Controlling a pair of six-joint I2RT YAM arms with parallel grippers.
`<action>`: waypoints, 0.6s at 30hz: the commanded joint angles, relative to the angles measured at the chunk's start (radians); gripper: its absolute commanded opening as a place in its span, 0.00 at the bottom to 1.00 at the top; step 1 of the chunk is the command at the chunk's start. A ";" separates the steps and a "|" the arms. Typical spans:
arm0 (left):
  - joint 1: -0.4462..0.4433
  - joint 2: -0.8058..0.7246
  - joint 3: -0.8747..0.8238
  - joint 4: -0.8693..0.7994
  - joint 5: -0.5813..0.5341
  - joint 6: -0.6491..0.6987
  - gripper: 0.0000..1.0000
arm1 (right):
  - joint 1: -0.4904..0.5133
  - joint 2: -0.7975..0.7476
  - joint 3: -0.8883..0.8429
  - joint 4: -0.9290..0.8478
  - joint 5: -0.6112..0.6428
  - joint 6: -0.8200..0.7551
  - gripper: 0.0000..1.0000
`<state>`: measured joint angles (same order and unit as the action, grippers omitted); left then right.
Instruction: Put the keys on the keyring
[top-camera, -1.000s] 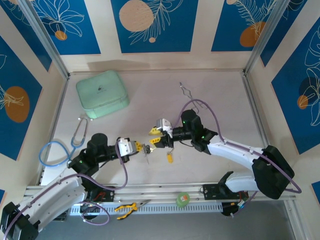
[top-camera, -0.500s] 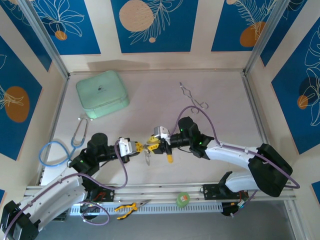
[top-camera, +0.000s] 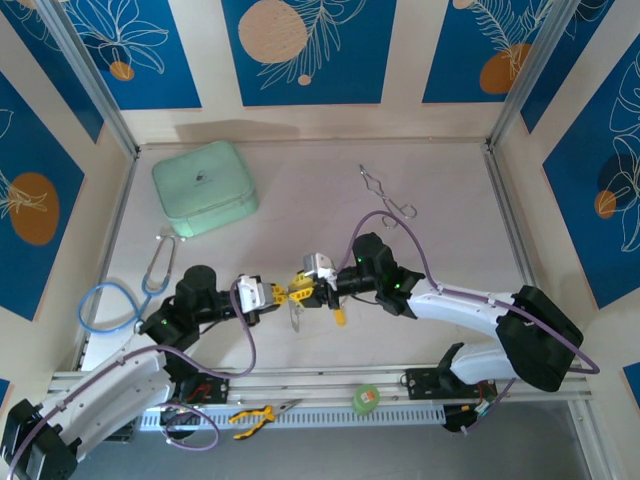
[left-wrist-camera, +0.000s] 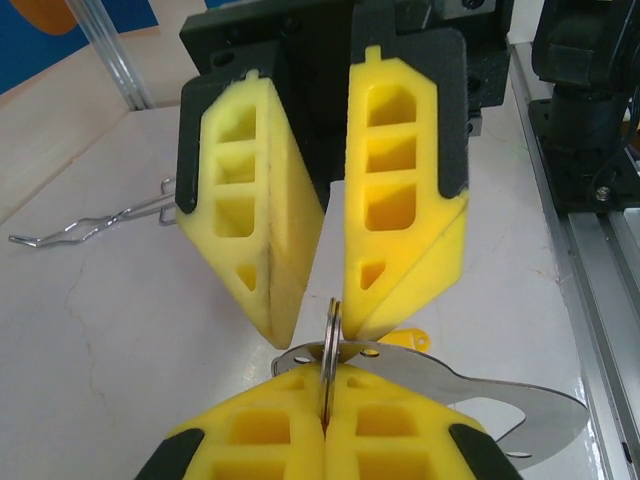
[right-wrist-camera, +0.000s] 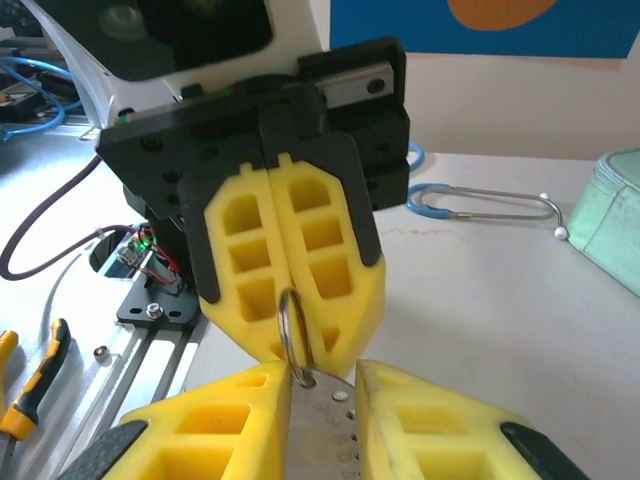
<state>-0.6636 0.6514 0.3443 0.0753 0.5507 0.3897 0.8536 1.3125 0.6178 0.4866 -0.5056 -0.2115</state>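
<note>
Two sets of yellow fingers, met tip to tip at mid-bench (top-camera: 300, 190).

- Left fingers (left-wrist-camera: 285, 390): closed flat on the keyring (left-wrist-camera: 331, 335), which stands edge-on between them with its upper arc free.
- Right fingers (right-wrist-camera: 440, 425): apart by a narrow gap, tips either side of the ring's upper arc; not seen to pinch anything.
- Change: a second ago the right fingers stood wider, raised and back to the right of the ring. They have since come in level and narrowed. The left grip and the ring are unmoved.
- Reading: the approach is done. The right arm looks set to take or steady the ring; no key is threaded yet.
- Flat silver piece (left-wrist-camera: 450, 385), small holes near one end: lies under the ring. It hangs from the ring, clear of the bench.
- Yellow key (top-camera: 340, 318): on the bench just right of the fingers, held by neither, same spot as before.
- Hidden: the ring's lower half, inside the left fingers. Its split is too fine to tell.
</note>
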 joint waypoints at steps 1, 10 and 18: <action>-0.002 -0.003 -0.007 0.041 0.040 -0.016 0.00 | 0.010 0.005 0.037 0.008 -0.030 -0.017 0.23; -0.002 0.003 -0.005 0.050 0.041 -0.022 0.00 | 0.034 0.026 0.080 -0.071 0.027 -0.066 0.16; -0.001 -0.024 0.000 0.007 -0.013 -0.022 0.25 | 0.031 0.025 0.100 -0.127 0.079 -0.072 0.00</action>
<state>-0.6632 0.6518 0.3408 0.0708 0.5312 0.3664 0.8845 1.3327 0.6827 0.4049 -0.4709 -0.2722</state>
